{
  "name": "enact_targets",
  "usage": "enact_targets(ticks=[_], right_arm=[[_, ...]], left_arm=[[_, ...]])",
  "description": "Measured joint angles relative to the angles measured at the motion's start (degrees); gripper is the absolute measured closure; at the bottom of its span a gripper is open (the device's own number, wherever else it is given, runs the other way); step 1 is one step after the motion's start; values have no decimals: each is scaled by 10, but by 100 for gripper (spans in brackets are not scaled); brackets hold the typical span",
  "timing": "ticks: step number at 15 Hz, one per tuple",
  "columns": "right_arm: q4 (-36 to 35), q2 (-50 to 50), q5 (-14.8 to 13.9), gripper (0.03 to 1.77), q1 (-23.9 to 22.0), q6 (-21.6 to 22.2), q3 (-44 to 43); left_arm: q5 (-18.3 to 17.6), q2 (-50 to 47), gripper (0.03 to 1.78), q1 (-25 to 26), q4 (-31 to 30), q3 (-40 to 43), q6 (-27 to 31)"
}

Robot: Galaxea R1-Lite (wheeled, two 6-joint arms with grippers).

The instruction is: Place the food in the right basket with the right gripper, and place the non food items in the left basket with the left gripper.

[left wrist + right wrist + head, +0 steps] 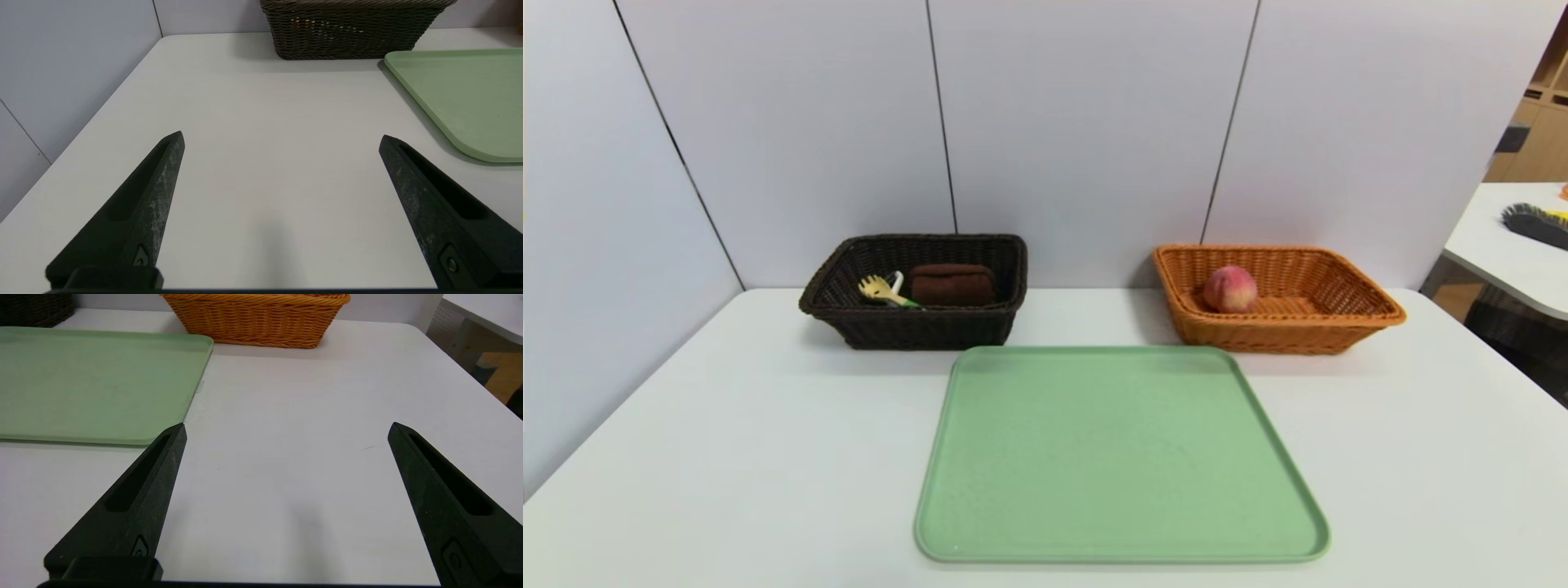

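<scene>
Sorted items in both baskets, both grippers spread wide over bare table.

The peach (1230, 288) lies in the orange basket (1347, 322). The dark basket (907, 327) holds the towel (952, 284) and the fork (882, 290); the peeler (897, 282) shows only as a white sliver behind the fork, its handle hidden. The green tray (1119, 457) lies bare between the baskets and nearer the robot. The left gripper (282, 139) and right gripper (286, 428) hold nothing; neither arm appears in the head view, and each wrist view cuts off its basket's rim.
</scene>
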Motion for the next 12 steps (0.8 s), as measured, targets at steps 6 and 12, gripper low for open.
enact_targets(ticks=[6,12], right_arm=[[-1,0,0,10,0,6,0],[-1,0,-10,10,0,11,0]], left_arm=[[0,0,12,0,-1,0,0],[0,0,12,0,-1,0,0]])
